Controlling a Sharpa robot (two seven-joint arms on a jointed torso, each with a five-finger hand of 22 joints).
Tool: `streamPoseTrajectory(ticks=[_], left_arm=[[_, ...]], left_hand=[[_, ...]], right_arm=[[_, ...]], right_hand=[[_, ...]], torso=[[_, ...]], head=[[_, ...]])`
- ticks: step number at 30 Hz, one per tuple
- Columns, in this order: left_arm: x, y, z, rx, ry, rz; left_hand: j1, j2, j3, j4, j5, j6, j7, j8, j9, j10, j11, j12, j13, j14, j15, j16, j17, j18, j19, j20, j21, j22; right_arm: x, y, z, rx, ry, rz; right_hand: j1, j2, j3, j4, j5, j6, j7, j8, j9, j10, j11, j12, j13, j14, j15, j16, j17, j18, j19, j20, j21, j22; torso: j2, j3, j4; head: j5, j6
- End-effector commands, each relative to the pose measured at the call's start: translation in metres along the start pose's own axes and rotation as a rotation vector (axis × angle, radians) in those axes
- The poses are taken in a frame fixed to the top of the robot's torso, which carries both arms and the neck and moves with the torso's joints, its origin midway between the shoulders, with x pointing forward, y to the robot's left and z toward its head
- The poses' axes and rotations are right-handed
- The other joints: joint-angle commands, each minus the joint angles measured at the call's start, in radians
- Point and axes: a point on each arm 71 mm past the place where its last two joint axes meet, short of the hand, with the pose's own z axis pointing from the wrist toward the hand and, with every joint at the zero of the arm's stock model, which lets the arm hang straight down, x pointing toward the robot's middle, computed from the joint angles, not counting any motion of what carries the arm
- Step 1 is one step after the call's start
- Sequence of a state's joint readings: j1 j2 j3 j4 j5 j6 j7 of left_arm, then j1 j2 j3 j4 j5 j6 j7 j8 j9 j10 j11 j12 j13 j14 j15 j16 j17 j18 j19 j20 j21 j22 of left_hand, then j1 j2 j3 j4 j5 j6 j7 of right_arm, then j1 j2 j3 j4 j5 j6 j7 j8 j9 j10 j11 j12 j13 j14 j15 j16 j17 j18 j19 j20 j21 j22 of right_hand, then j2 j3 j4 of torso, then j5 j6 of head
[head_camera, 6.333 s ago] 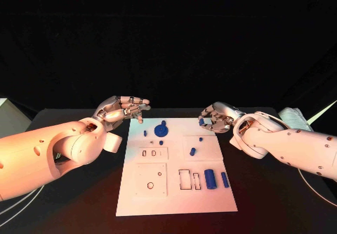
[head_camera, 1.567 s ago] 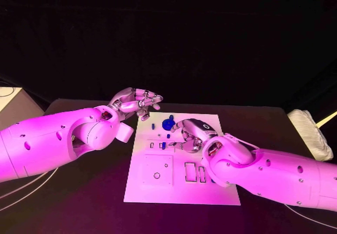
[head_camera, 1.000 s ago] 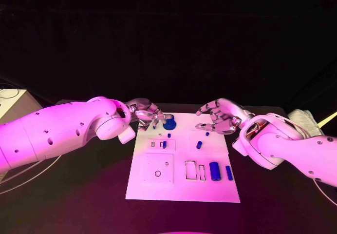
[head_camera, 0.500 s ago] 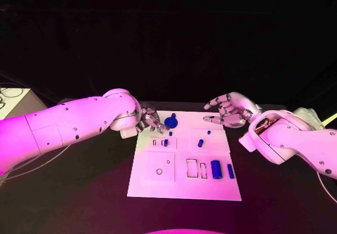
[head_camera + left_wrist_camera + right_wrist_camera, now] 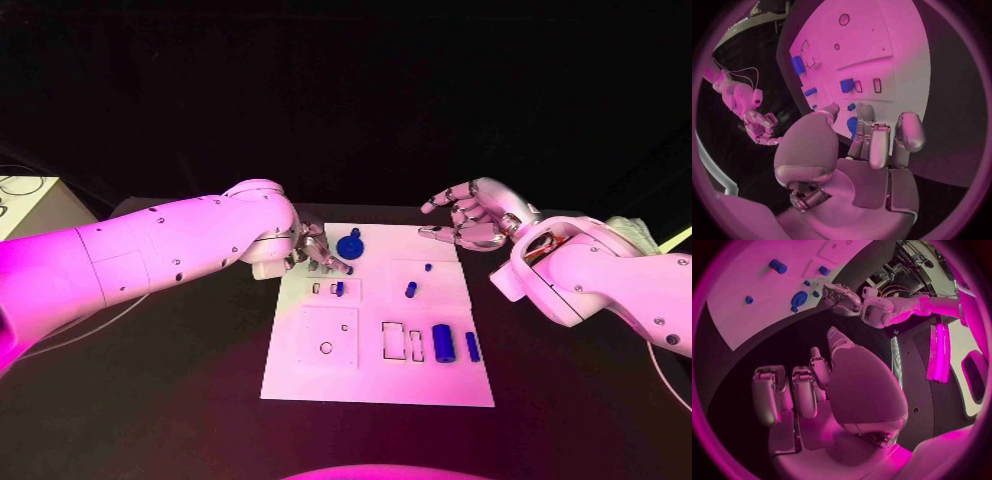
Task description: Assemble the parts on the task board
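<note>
1. Since the earlier frame, left hand is dropping onto the board's far edge while right hand is backing off it.
2. Left fingers are curling, empty, just beside the round part; right hand is hovering spread, holding nothing.
3. Cylinder and bar are lying loose nearer the robot, beside unfilled slots: most assembly is remaining, I judge.

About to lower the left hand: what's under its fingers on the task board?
Under the left hand lies the task board's far-left corner. Beside its fingers are the round blue part and a small blue peg. Anything beneath the fingers themselves is covered.
</note>
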State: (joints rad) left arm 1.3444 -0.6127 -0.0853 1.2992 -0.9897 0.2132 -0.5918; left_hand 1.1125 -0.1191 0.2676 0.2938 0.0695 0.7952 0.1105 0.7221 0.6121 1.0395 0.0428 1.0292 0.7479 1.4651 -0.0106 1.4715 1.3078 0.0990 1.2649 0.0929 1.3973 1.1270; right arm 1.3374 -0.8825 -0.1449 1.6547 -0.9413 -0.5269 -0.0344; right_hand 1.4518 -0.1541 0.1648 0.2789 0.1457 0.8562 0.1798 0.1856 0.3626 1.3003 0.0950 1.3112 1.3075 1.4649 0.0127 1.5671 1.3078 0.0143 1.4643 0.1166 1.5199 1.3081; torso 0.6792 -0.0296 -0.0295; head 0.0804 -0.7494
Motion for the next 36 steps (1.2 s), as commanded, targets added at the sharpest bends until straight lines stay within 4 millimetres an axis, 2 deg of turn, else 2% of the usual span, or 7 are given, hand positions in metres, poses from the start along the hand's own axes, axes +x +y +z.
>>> streamPoseTrajectory(ticks=[1,16,36], left_arm=[[0.002,-0.003,0.002,-0.010,0.024,0.029],[0.010,-0.012,0.005,0.006,0.077,0.046],[0.019,-0.017,0.008,0.015,0.132,0.066]], left_hand=[[-0.007,0.000,-0.004,0.000,-0.004,-0.006,0.001,0.003,0.001,-0.006,0.000,-0.002,-0.001,0.004,-0.005,-0.004,0.051,-0.006,0.000,-0.001,-0.004,0.001],[-0.010,0.005,-0.005,0.000,-0.003,-0.008,0.001,0.004,0.005,-0.007,0.000,-0.001,0.000,0.005,-0.005,-0.004,0.053,-0.006,0.000,-0.001,-0.004,0.000],[0.011,0.016,0.005,-0.003,0.000,-0.015,0.001,0.007,0.015,-0.013,0.000,-0.001,-0.004,0.004,-0.005,-0.004,0.054,-0.006,-0.001,0.000,-0.004,0.001]], right_arm=[[-0.001,0.001,0.001,-0.001,-0.007,0.004],[0.000,0.000,0.003,0.008,-0.002,0.002],[0.002,0.001,0.005,0.012,0.010,0.002]], right_hand=[[-0.002,-0.006,0.000,0.005,0.006,-0.007,-0.002,0.003,-0.002,-0.010,-0.001,-0.005,0.012,0.105,0.005,0.002,0.261,0.001,0.077,0.003,-0.006,0.221],[-0.002,-0.005,0.000,0.005,0.007,-0.007,-0.002,0.003,-0.002,-0.011,-0.001,-0.006,0.011,0.105,0.005,0.002,0.260,0.002,0.076,0.003,-0.008,0.220],[-0.003,-0.003,0.002,0.005,0.009,-0.008,-0.001,0.004,-0.003,-0.012,0.000,-0.007,0.010,0.104,0.005,0.001,0.258,0.002,0.076,0.003,-0.009,0.219]], torso=[[0.000,-0.0018,0.0021],[0.000,-0.0034,0.0051],[-0.001,-0.0034,0.0068]], head=[[-0.002,-0.003],[-0.007,-0.009],[-0.011,-0.011]])
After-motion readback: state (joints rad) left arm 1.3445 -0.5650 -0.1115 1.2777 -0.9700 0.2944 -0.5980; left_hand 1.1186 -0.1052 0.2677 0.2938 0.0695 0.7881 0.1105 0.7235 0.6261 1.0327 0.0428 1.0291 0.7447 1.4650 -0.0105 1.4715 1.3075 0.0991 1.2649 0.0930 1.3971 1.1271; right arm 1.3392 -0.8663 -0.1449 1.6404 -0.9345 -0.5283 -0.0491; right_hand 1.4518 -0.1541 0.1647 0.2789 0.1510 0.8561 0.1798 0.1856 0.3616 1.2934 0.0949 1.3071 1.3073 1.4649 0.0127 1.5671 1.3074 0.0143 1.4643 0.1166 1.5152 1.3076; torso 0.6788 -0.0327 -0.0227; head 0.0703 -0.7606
